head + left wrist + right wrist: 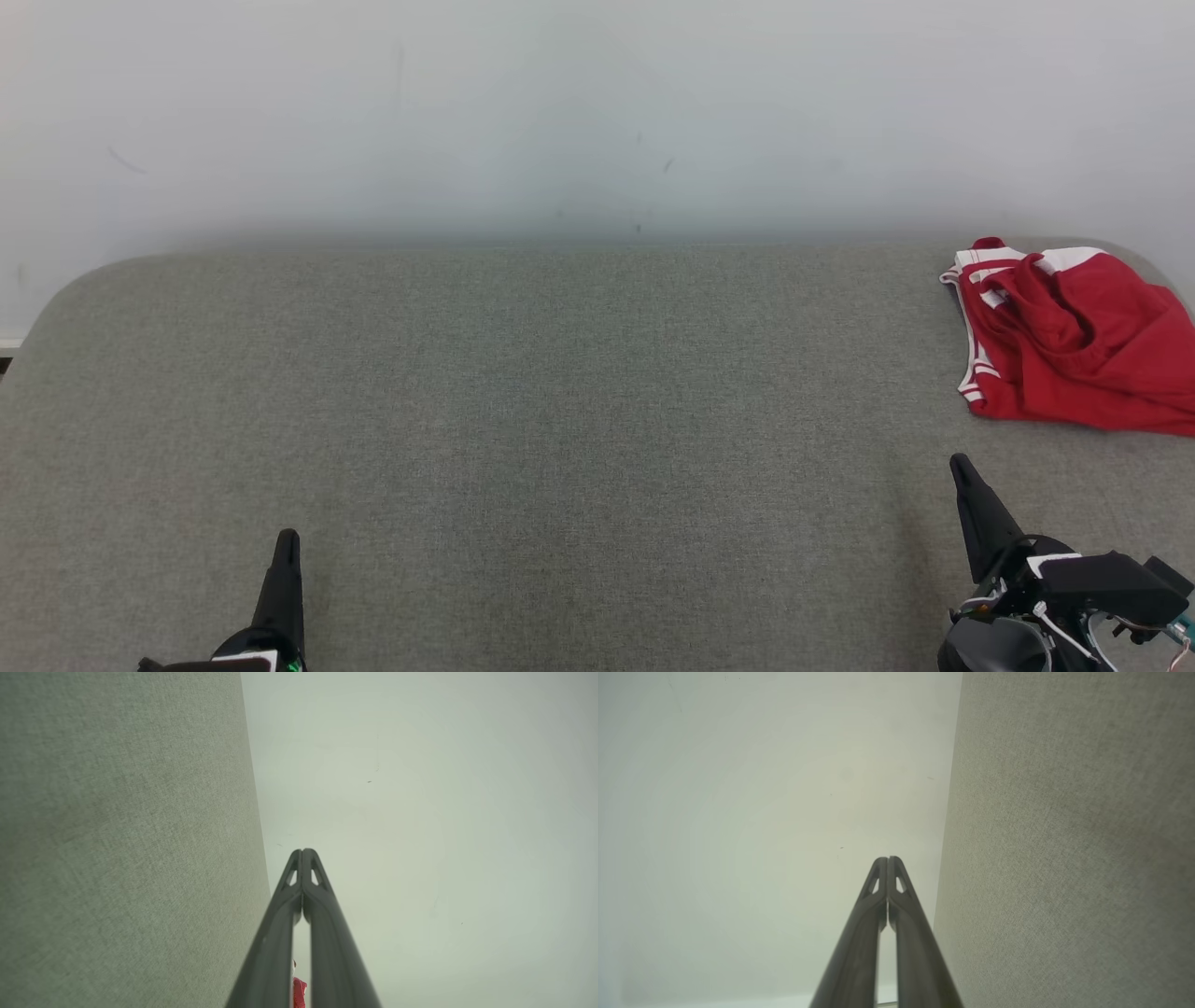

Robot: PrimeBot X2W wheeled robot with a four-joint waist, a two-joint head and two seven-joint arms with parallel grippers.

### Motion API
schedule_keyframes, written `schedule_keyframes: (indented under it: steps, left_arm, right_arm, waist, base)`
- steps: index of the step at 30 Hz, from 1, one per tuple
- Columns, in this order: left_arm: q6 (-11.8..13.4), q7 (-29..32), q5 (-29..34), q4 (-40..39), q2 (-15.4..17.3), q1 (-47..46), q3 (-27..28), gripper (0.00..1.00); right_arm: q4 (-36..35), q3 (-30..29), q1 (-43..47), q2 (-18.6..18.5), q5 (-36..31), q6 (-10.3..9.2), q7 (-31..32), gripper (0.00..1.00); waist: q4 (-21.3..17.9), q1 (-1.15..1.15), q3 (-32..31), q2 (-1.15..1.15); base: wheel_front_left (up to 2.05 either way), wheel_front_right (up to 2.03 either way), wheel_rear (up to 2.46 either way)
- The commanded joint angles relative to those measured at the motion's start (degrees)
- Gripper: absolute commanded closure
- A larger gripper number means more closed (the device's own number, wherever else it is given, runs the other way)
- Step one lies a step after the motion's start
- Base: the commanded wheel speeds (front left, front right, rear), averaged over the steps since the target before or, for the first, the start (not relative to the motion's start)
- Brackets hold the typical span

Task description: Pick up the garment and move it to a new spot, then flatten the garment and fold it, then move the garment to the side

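Head view: I log one red garment (1074,345), crumpled, at the far right corner of the grey table (560,420); left gripper (286,551) low left, right gripper (963,471) low right, both apart from it. Left wrist view: fingers (280,933) pressed together, empty; a red scrap of garment (298,991) shows in the gap near their base. Right wrist view: fingers (864,942) closed tip to tip, holding nothing; table (1064,858) alongside.

Coarse, matt grey woven cloth covers the surface (560,420) beneath the left gripper (288,539) and right gripper (962,464), both smooth, matt dark plastic by the look. Ahead of the right gripper, a soft red cloth garment (1074,345), white-trimmed, rumpled.
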Motion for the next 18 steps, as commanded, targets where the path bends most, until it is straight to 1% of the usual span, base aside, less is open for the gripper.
schedule_keyframes:
  steps: [1, 18]
  left_arm:
    - [-0.18, -0.06, -0.35, -0.19, 0.17, -0.44, 0.14, 1.0]
    - [-0.18, -0.06, -0.35, -0.19, 0.17, -0.44, 0.11, 1.0]
  right_arm:
    - [0.03, -0.02, -0.38, 0.12, 0.51, -0.12, 0.07, 1.0]
    - [0.03, -0.02, -0.38, 0.12, 0.52, -0.12, 0.07, 1.0]
  waist:
    - [0.0, 0.0, 0.0, 0.0]
    - [0.0, 0.0, 0.0, 0.0]
  base:
    - [0.0, 0.0, 0.0]
    - [0.0, 0.0, 0.0]
